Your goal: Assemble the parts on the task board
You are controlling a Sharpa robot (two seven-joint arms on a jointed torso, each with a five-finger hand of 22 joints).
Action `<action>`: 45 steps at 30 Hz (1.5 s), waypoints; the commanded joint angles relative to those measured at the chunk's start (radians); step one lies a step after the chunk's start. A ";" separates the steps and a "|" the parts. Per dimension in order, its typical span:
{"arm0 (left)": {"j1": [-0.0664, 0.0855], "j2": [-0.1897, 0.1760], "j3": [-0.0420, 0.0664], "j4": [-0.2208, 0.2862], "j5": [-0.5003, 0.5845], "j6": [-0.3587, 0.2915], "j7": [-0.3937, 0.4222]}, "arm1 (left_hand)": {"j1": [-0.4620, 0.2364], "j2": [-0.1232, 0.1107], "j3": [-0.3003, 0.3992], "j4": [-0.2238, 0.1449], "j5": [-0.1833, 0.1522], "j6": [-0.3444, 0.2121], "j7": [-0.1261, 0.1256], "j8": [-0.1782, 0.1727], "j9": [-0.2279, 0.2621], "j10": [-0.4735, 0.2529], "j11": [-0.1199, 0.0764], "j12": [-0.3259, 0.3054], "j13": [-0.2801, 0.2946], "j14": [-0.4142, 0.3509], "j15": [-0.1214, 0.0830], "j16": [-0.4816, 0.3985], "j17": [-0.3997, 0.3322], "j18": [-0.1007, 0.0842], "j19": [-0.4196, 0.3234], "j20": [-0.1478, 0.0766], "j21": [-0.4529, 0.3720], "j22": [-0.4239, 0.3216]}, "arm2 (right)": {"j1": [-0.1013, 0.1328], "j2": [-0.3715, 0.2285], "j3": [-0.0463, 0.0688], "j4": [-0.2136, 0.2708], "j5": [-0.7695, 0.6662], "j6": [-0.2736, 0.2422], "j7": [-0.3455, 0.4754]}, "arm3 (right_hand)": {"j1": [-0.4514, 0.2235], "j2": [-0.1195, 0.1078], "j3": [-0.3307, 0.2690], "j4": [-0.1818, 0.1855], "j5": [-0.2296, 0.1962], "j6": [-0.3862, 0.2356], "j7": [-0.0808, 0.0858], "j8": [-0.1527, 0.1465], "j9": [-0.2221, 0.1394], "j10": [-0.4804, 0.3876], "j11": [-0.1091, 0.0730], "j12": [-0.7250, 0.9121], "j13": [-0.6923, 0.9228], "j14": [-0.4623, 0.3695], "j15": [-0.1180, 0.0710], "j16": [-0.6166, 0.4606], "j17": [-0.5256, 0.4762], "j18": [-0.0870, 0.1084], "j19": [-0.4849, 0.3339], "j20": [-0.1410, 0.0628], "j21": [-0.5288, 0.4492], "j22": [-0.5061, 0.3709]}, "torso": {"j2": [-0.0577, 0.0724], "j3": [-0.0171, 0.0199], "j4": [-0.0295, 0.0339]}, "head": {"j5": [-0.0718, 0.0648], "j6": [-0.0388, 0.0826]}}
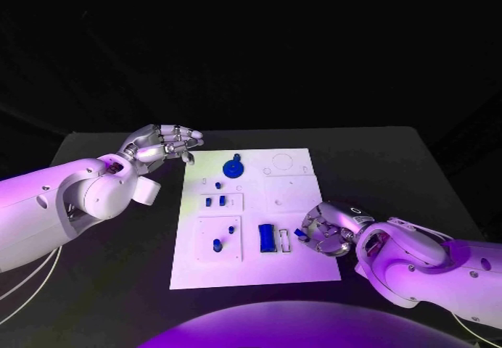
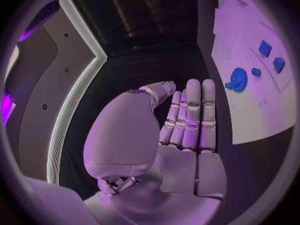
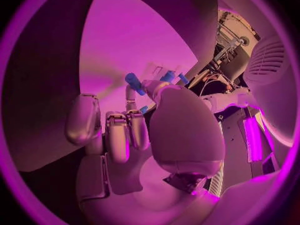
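The white task board (image 1: 293, 196) lies in the middle of the black table. On it are a blue gear (image 1: 234, 168) (image 2: 238, 79), two small blue blocks (image 1: 215, 201) (image 2: 271, 56), a blue peg (image 1: 217, 245) and a long blue block (image 1: 267, 238). My right hand (image 1: 326, 230) is raised over the board's right edge, fingers curled, pinching a small blue part (image 1: 300, 233) (image 3: 144, 109) beside the long block. My left hand (image 1: 167, 143) (image 2: 187, 130) hovers off the board's far left corner, fingers stretched out, holding nothing.
A white slotted frame (image 1: 284, 240) stands just right of the long blue block. The black table (image 1: 387, 167) runs wide on both sides of the board. Empty recesses mark the board's far right part (image 1: 282, 161).
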 commanded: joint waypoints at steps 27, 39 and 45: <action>0.000 0.000 0.001 0.012 -0.002 0.040 0.007 | -0.001 -0.001 0.006 0.003 0.002 -0.009 0.024 0.007 -0.002 -0.001 0.000 0.006 -0.002 -0.003 0.004 -0.004 -0.001 0.013 0.001 0.001 0.007 0.002 | -0.004 0.090 0.000 -0.038 0.098 0.007 0.002 | -0.101 -0.005 0.042 -0.055 -0.007 0.033 -0.016 0.003 0.029 0.075 -0.012 0.008 0.199 0.096 -0.009 0.004 0.223 -0.018 0.009 -0.007 -0.002 0.164 | 0.002 0.0002 -0.0010 | 0.004 -0.007; 0.000 -0.002 0.001 0.014 -0.002 0.044 0.002 | -0.004 -0.001 0.006 0.004 0.002 -0.009 0.024 0.008 -0.002 -0.001 0.000 0.006 -0.002 -0.003 0.004 -0.004 -0.001 0.013 0.000 0.001 0.007 0.003 | -0.008 0.102 0.000 -0.049 0.083 0.023 -0.044 | -0.182 -0.019 -0.074 -0.035 -0.013 0.068 -0.024 0.009 0.016 0.081 -0.019 0.022 0.209 0.097 -0.015 0.005 0.227 -0.020 0.012 -0.013 0.008 0.166 | 0.001 0.0007 -0.0022 | 0.007 -0.008; 0.000 -0.002 0.001 0.013 -0.002 0.045 0.000 | -0.004 -0.001 0.006 0.004 0.002 -0.009 0.024 0.008 -0.002 -0.001 0.000 0.006 -0.002 -0.003 0.004 -0.004 -0.001 0.013 0.000 0.001 0.007 0.003 | -0.009 0.105 0.000 -0.051 0.093 0.034 -0.043 | -0.183 -0.020 -0.089 -0.038 -0.013 0.074 -0.027 0.013 0.015 0.081 -0.021 0.021 0.209 0.097 -0.016 0.005 0.227 -0.019 0.012 -0.014 0.005 0.166 | 0.000 0.0001 -0.0031 | 0.005 -0.008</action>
